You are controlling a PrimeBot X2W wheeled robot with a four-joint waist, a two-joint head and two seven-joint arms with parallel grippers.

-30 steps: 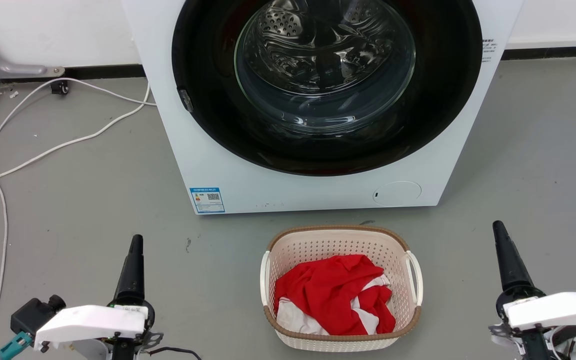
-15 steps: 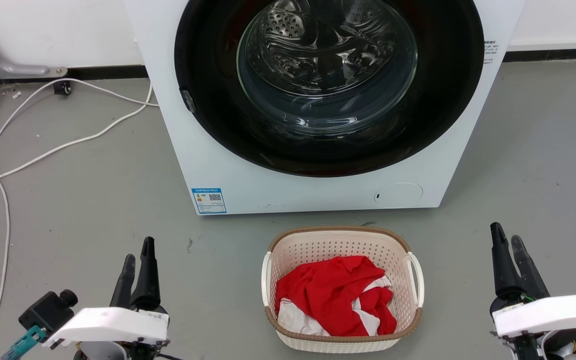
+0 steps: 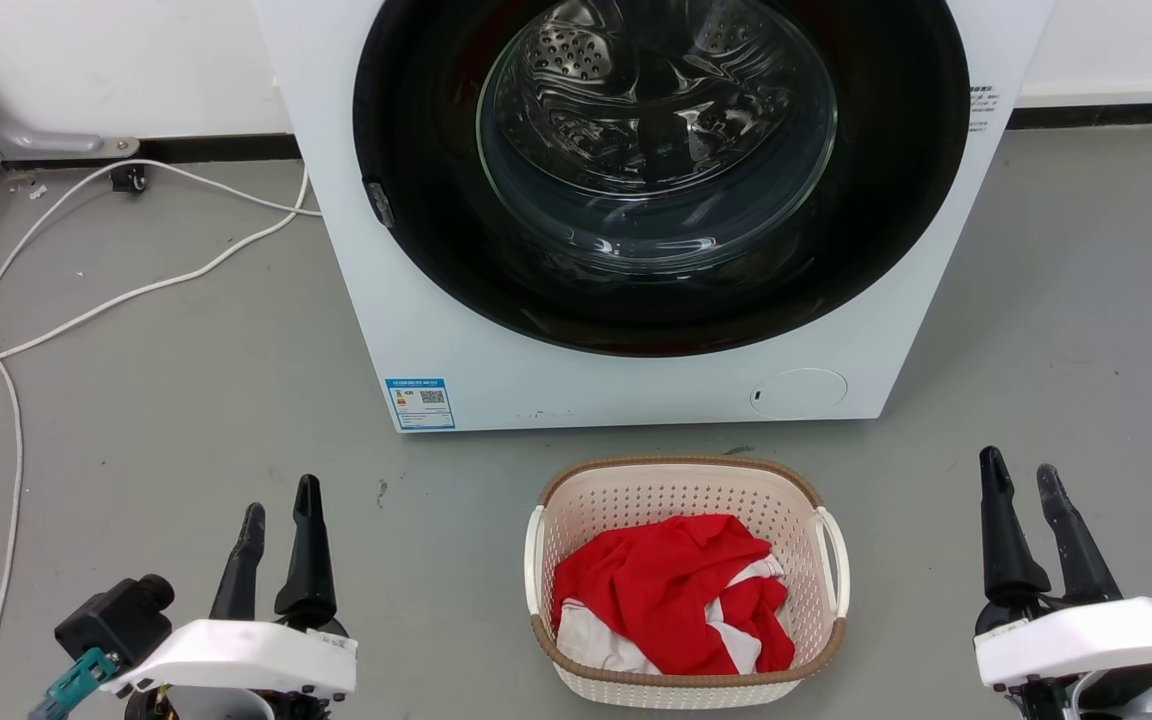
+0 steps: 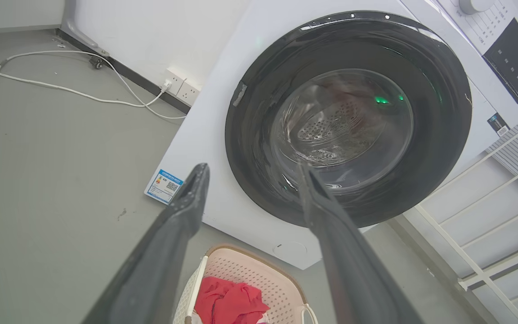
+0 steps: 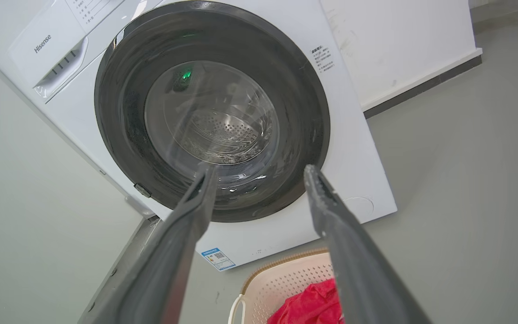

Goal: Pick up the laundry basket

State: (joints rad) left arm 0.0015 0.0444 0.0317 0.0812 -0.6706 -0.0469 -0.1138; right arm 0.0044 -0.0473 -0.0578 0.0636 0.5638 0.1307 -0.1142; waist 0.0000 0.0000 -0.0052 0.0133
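The laundry basket (image 3: 626,505) sits on the grey floor in front of the washing machine, cream-white and perforated with a brown rim and white side handles. Red and white clothes (image 3: 671,590) lie inside it. My left gripper (image 3: 281,500) hangs open well to the basket's left, fingers apart and empty. Well to its right, my right gripper (image 3: 1021,475) is also open and empty. The basket's edge shows in the left wrist view (image 4: 259,274) and in the right wrist view (image 5: 286,274), below the open left gripper (image 4: 250,168) and right gripper (image 5: 259,168).
A white front-loading washing machine (image 3: 496,340) with a closed round glass door (image 3: 656,130) stands just behind the basket. White cables (image 3: 86,300) trail across the floor at the left. A white wire rack (image 4: 502,225) stands beside the machine.
Both grippers have turned, their fingers still spread apart. The left arm has shifted slightly right; the view has drifted a little.
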